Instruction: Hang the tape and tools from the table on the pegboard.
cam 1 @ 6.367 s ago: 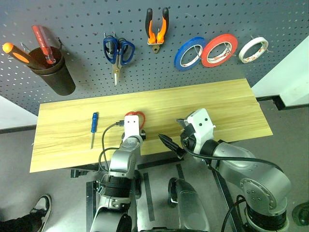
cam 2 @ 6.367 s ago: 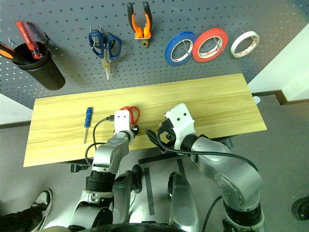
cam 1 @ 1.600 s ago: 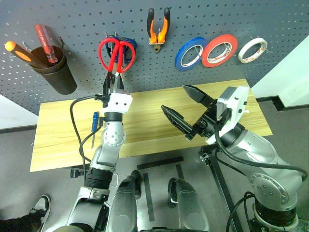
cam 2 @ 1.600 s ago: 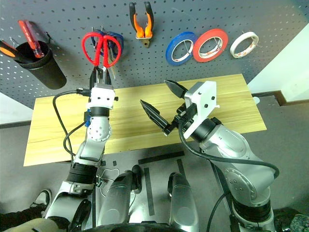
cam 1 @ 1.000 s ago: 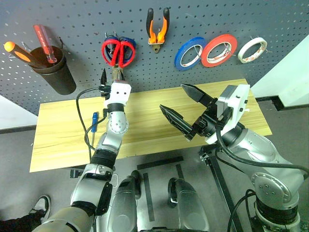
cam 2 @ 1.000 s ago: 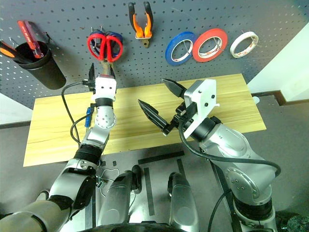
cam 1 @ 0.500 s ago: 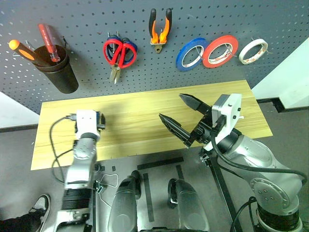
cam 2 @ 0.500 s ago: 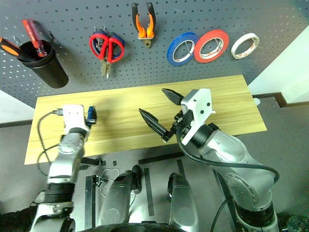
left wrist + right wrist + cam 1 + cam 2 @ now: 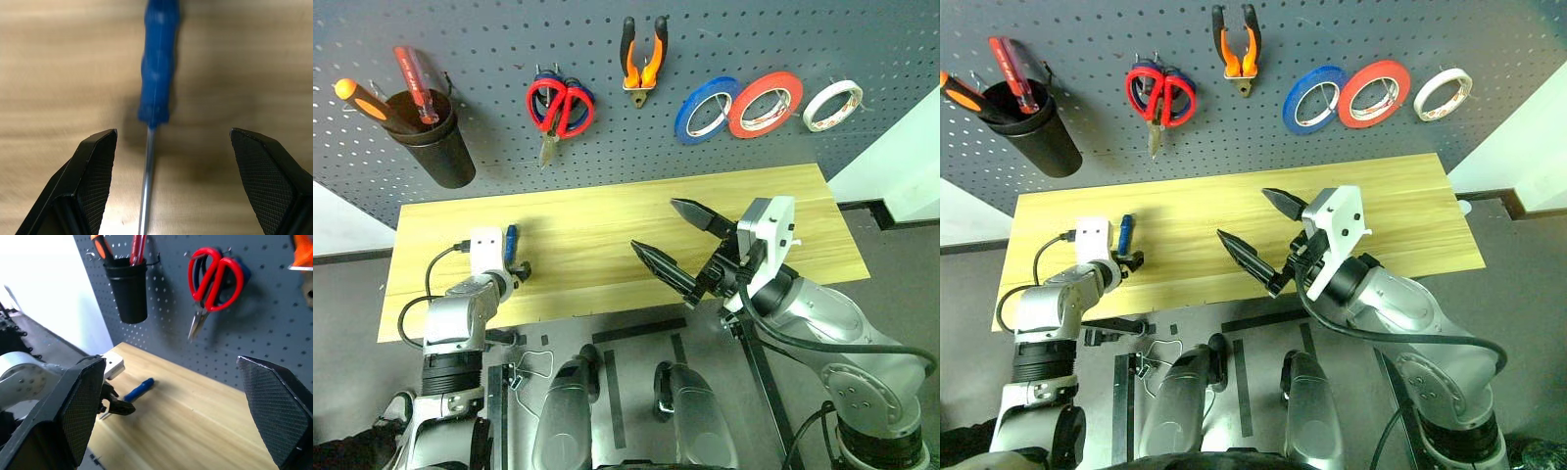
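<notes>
Left gripper (image 9: 164,183) spread wide, low over the desk (image 9: 607,235) at about 8 o'clock in the head views, holding nothing. Blue-handled screwdriver (image 9: 156,73) lies flat on the desk, thin metal shaft running back between the two black fingers (image 9: 95,166), handle pointing away from the gripper toward the pegboard (image 9: 509,127); fingers sit either side of the shaft, apart from it as far as the left wrist view shows.

Right gripper (image 9: 674,241) also wide, empty, held up above the desk's front edge near centre, about 3 o'clock, pointing left.

On the pegboard, all hanging:
- red-handled scissors (image 9: 560,106) at 11 o'clock, in front of the blue-handled scissors (image 9: 548,80) (same hook, can't tell exactly).
- pliers (image 9: 643,59) at 12 o'clock, orange-and-black handles up.
- blue roll (image 9: 707,110), red-orange roll (image 9: 766,103), then whitish tape roll (image 9: 832,105) in a row from 1 to 2 o'clock, blue and red overlapping slightly.
- black cup (image 9: 435,142) at 10 o'clock with an orange screwdriver (image 9: 362,103) and a red-handled screwdriver (image 9: 416,83) standing in it.
</notes>
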Tool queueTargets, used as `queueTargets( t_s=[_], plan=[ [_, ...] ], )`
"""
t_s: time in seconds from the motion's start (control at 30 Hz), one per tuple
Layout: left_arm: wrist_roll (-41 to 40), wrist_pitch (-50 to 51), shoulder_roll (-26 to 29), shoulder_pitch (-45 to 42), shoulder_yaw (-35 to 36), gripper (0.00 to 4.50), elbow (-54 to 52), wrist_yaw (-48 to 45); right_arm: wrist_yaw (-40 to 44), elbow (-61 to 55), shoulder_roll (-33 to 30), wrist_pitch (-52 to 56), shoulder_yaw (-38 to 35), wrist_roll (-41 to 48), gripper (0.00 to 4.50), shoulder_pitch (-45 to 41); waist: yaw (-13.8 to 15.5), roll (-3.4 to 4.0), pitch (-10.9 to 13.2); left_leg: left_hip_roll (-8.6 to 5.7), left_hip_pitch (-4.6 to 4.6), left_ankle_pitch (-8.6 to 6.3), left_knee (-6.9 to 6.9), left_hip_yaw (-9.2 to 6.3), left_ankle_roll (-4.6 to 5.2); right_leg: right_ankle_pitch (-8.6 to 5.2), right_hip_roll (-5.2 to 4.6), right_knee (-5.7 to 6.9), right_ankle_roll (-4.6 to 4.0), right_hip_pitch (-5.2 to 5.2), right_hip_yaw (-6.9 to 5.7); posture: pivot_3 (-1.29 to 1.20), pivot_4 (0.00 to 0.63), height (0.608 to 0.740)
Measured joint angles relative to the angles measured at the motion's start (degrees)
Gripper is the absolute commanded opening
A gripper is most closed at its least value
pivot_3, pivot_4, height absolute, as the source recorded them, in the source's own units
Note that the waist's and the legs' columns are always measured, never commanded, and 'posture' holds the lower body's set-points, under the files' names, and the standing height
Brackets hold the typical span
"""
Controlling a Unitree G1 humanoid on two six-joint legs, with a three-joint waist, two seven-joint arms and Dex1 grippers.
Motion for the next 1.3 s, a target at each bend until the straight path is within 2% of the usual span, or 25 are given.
queueTargets(
  t_s=[0.27,0.57,0.93,1.3],
  plan=[
    [0.8,-1.7,3.3,-2.9,-1.3,3.85,2.0,-1.6,-1.0,-0.7,-1.1,0.6,-0.1,0.7,4.50,0.7,0.2,0.00,0.0,0.01,-0.01,-0.01,-0.05,-0.01,0.00,0.00,-0.07,-0.07,-0.01,0.00,0.01,-0.02,0.371,0.717],
    [0.9,-3.0,3.5,-3.1,-1.8,3.85,4.5,-1.8,-1.2,-0.7,-1.4,0.7,0.0,0.7,4.50,0.7,0.2,0.00,0.0,0.00,-0.04,-0.02,-0.09,0.00,0.00,0.00,-0.11,-0.11,-0.01,-0.04,0.02,-0.03,0.380,0.717],
    [2.1,-9.2,3.6,-7.7,-3.9,3.85,13.7,-2.7,-1.1,-0.7,-2.3,1.2,0.0,1.9,4.50,0.9,0.1,-0.13,0.2,-0.01,-0.10,-0.05,-0.20,0.03,0.04,0.00,-0.17,-0.22,-0.02,-0.12,0.01,-0.04,0.385,0.717],
    [2.0,-7.0,2.6,-5.3,-3.9,3.85,9.8,-1.8,-1.0,-0.7,-3.1,1.4,0.0,2.4,4.50,0.8,0.1,-0.19,0.3,-0.02,-0.12,-0.06,-0.20,0.04,0.04,0.00,-0.19,-0.23,-0.01,-0.13,0.01,-0.03,0.388,0.717]
  ],
)
